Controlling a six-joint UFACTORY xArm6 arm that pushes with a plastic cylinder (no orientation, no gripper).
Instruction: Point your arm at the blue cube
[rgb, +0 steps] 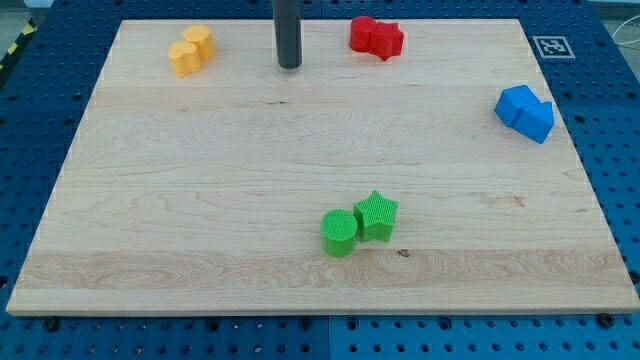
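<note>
A pair of touching blue blocks sits at the view's right edge: a blue cube (517, 104) and a second blue block (537, 121) just below and right of it. My tip (290, 65) rests on the wooden board (200, 190) near the view's top, left of centre. It stands far to the left of the blue blocks, between the yellow blocks and the red blocks, touching none of them.
Two yellow blocks (191, 51) lie touching at the top left. Two red blocks (377, 37) lie touching at the top, right of my tip. A green cylinder (339, 232) and a green star (377, 214) touch near the bottom centre. A marker tag (551, 46) sits at the top right.
</note>
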